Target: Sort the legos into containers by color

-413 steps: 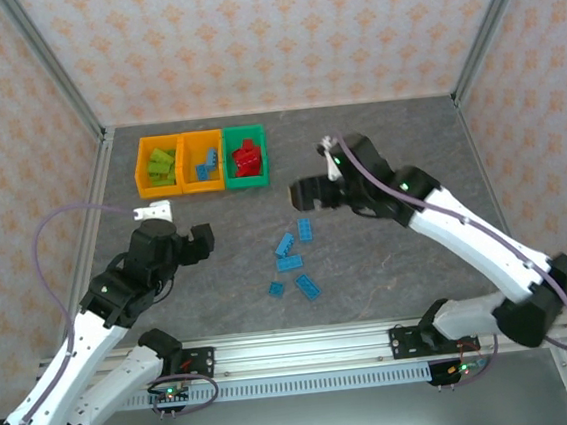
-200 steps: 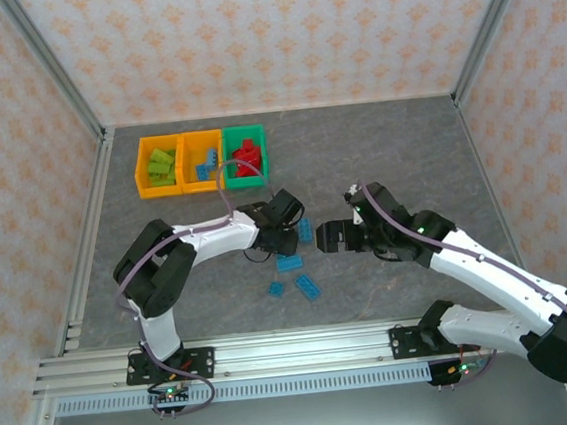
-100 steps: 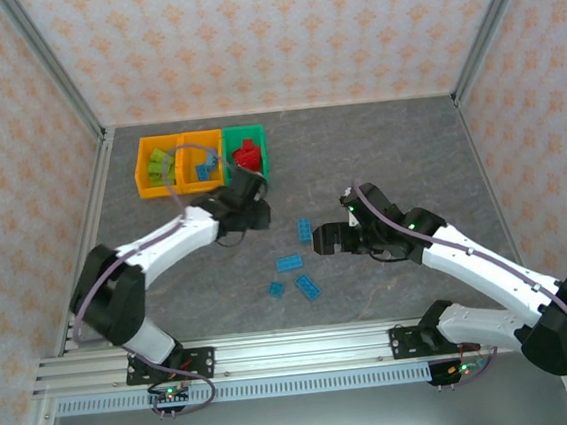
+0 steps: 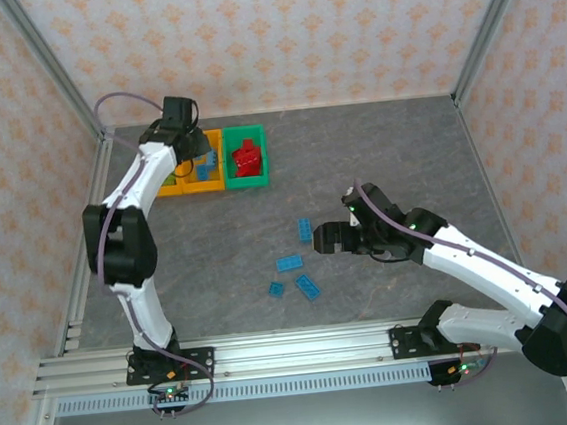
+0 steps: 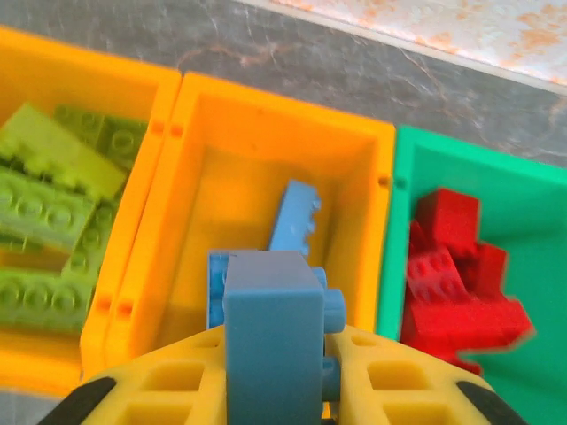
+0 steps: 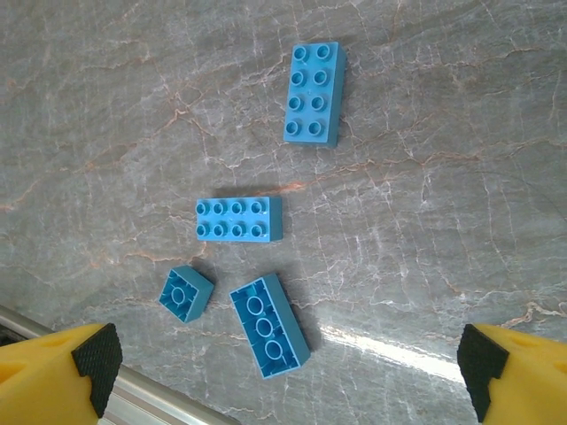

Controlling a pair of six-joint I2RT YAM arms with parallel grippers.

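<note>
Hovering over the grey tabletop (image 4: 408,150) near the middle of the overhead view, the right hand (image 4: 323,237) stands wide open and holds nothing. In its wrist view the black-tipped yellow fingertips (image 6: 93,354) sit in the two bottom corners. Between them lie four light blue legos, well apart from the containers: a two-by-four brick (image 6: 314,94) at upper centre, a second two-by-four (image 6: 238,219) below it, then a small upturned square (image 6: 186,293) and an upturned long brick (image 6: 269,325) lowest. Farther back, at upper left of the overhead view, the left hand (image 4: 182,119) hangs above the row of containers. Its yellow fingers (image 5: 390,381) are closed on a held blue brick (image 5: 270,328) over the middle orange bin (image 5: 266,115), where two loose blue bricks lie. Lime green bricks (image 5: 44,212) fill the left orange bin (image 5: 133,84), and red bricks (image 5: 452,274) fill the green bin (image 5: 505,173) on the right.
</note>
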